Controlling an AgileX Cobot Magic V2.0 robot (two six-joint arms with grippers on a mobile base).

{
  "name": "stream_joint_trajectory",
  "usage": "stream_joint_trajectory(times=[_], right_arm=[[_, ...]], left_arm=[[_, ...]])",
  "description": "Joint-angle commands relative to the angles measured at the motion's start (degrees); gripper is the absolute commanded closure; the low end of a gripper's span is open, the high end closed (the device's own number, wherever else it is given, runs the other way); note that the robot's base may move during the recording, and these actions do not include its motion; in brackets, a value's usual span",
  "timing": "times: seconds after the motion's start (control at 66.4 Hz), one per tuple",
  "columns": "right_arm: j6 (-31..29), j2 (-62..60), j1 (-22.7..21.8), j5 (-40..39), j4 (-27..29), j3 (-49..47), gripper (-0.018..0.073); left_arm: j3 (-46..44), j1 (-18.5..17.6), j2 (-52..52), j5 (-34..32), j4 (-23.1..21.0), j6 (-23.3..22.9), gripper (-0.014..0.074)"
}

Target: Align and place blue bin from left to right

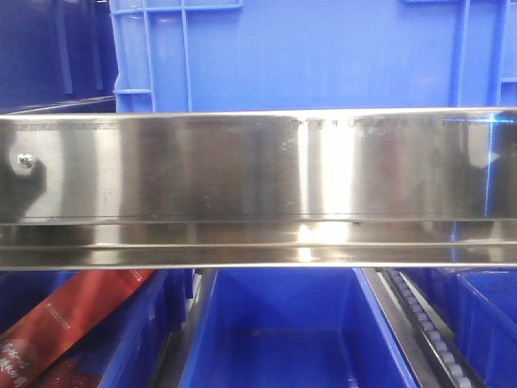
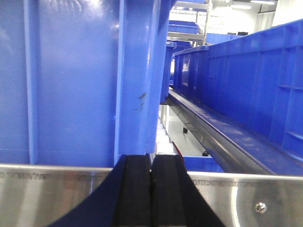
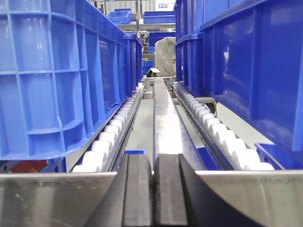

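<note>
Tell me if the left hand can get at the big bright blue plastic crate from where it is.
Probably yes: the left hand, fingers closed, faces the bright blue plastic crate with only the steel rail's edge between.

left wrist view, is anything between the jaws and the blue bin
Only the steel rail at the shelf's front edge crosses low between them. Above it, the blue bin rises directly ahead of the left gripper, whose jaws are pressed together, aimed at its corner rib. Nothing else visible intervenes.

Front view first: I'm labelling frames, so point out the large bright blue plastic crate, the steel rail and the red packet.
Large bright blue plastic crate [image 1: 323, 52]: front view, smooth side wall.
Shiny steel rail [image 1: 242, 178]: front view, flat face.
Red packet [image 1: 73, 319]: front view, its middle.
</note>
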Motion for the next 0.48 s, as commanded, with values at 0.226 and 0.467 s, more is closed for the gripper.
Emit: stream_joint_trajectory(times=[0.226, 0.467], right_arm=[[-0.4, -0.4, -0.3, -0.9, 0.1, 0.0, 0.0637], [-0.4, -0.4, -0.3, -0.9, 0.1, 0.0, 0.0637]], left_arm=[[-0.1, -0.3, -0.3, -0.7, -0.4, 0.1, 0.0707], [-0.1, -0.3, -0.3, -0.7, -0.4, 0.1, 0.0707]])
